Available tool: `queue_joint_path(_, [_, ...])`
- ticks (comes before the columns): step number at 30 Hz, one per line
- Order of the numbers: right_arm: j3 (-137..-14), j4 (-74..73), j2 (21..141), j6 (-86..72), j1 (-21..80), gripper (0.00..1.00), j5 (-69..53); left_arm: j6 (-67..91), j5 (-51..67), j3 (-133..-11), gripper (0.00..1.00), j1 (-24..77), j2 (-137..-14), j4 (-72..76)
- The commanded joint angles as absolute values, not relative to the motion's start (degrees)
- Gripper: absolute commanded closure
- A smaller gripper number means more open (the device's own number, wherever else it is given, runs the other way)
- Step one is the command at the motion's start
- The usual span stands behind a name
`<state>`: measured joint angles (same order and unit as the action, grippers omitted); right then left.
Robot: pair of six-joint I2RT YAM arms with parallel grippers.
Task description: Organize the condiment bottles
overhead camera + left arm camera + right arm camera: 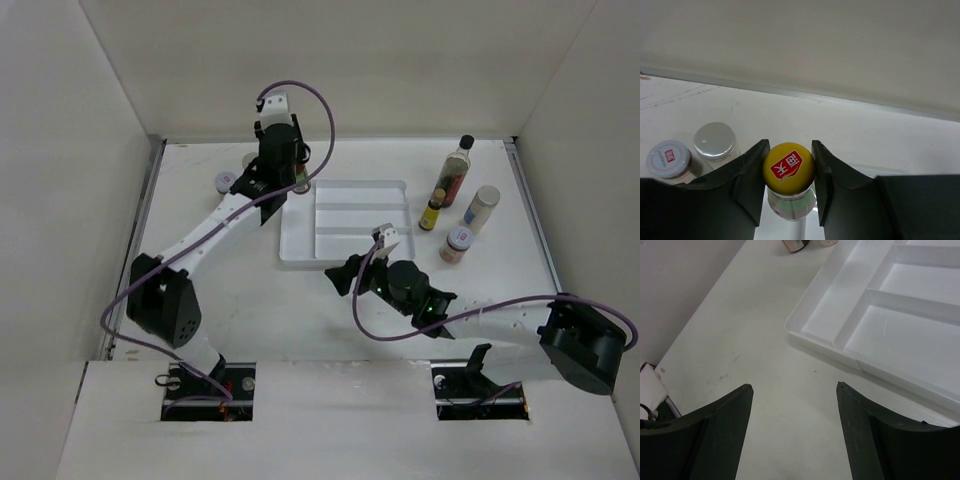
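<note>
Yellow plastic with a red mark is being clamped between the two dark fingers of the left end effector. It is the cap of the yellow-capped sauce bottle, which is being held upright with both fingers touching the cap's sides. Its base is being carried clear of the counter.

Just beside it, at 9 o'clock in the left wrist view, a silver-lidded jar is being shown standing. A white-lidded jar (its lid bearing a small red mark) is being shown next to that, further toward 9 o'clock. From above, this group is being seen at 11 o'clock of the white divided tray, near the back wall.

The right end effector is being held wide apart with nothing between its fingers. It is being shown over bare counter at 6 o'clock of the tray, close to the tray's near rim.

At 3 o'clock of the tray, four more containers are being shown upright and near one another:
- a tall dark bottle, furthest back;
- a small yellow-topped bottle, just beside it;
- a pale-lidded cylinder jar, toward the right wall;
- a red-labelled jar, nearest the arms.
</note>
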<state>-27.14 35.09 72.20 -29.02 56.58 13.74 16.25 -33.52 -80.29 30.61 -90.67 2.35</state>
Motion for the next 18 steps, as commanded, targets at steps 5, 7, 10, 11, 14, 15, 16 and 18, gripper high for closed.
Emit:
queue_joint_path(5, [-26.28, 38.14, 69.52, -30.06, 55.15, 0.25, 15.03, 15.64, -31.73, -90.09, 0.83, 29.40, -99.31, 8.87])
queue_joint_path(7, [-26.10, 38.41, 69.96, -30.41, 54.71, 0.25, 14.94, 15.73, -31.73, -90.61, 0.83, 29.05, -101.15, 9.05])
queue_joint_path(10, [-26.45, 37.97, 70.14, -30.59, 54.45, 0.25, 14.68, 15.64, -31.64, -90.44, 0.83, 28.78, -102.56, 9.49])
queue_joint_path(11, [-26.54, 38.06, 70.14, -30.32, 54.45, 0.25, 14.94, 15.64, -31.64, -90.09, 0.83, 28.70, -103.18, 9.93])
queue_joint_path(14, [-26.80, 37.97, 71.27, -30.49, 54.45, 0.24, 14.77, 15.64, -31.29, -89.65, 0.83, 28.34, -104.94, 10.63])
queue_joint_path(15, [-26.81, 37.88, 71.45, -30.59, 54.45, 0.25, 14.50, 15.64, -31.03, -89.30, 0.82, 28.17, -105.46, 10.90])
queue_joint_path(16, [-26.81, 37.88, 71.37, -30.67, 54.45, 0.25, 14.50, 15.73, -30.85, -88.77, 0.81, 28.08, -105.90, 11.25])
queue_joint_path(18, [-26.81, 38.23, 71.10, -30.06, 54.45, 0.24, 15.03, 15.91, -31.11, -87.28, 0.77, 27.82, -106.52, 12.39])
